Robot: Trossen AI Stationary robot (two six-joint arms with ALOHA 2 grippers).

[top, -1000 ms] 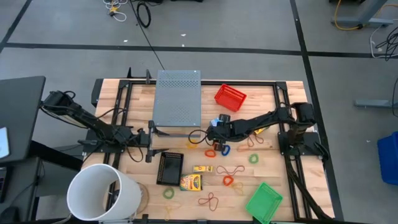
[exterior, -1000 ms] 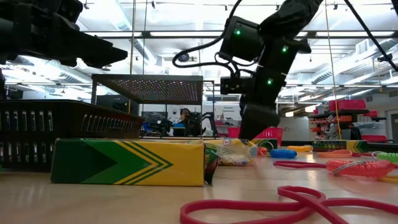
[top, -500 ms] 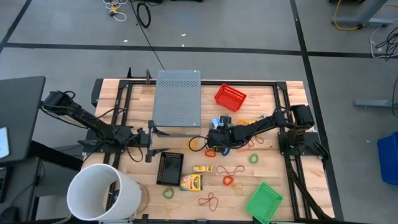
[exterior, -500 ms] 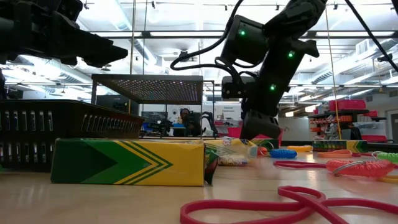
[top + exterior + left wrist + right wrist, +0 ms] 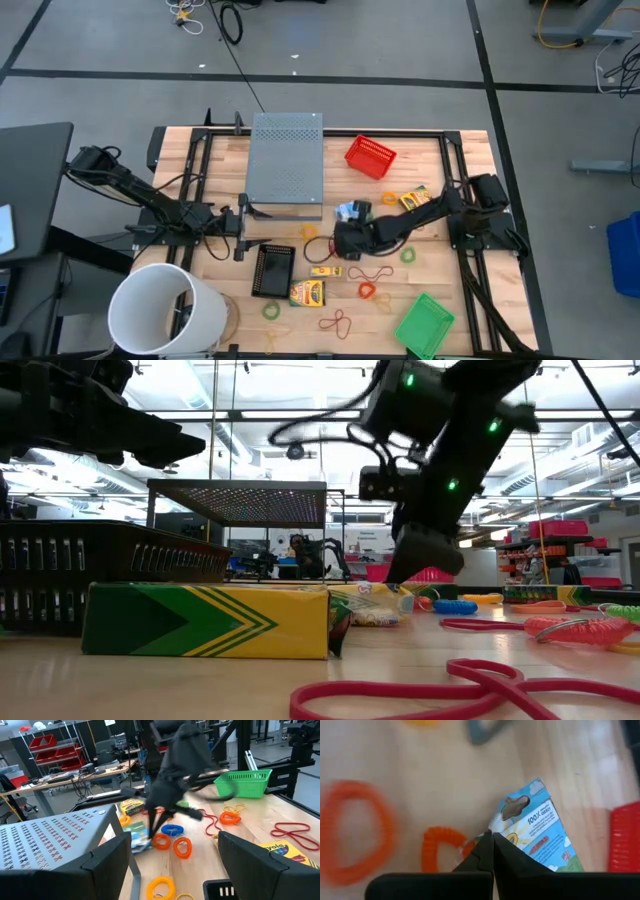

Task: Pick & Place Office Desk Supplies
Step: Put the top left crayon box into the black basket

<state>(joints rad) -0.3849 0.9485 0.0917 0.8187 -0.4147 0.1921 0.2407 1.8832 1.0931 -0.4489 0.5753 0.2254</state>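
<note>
My right end effector (image 5: 492, 842) pinched shut mid-bench, blue-white card pack caught in tips; can't tell if band held. Orange coil band (image 5: 442, 847) just beside tips. Lift slow, check catch. Left end effector (image 5: 243, 222) open, parked left by grey perforated stand (image 5: 286, 160).

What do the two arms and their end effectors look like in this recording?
Both arms are dark, jointed links with black cables running along them. The right arm carries small green lights. The left end effector has broad, flat black fingers; the right end effector has dark fingers tapering to narrow tips.
</note>
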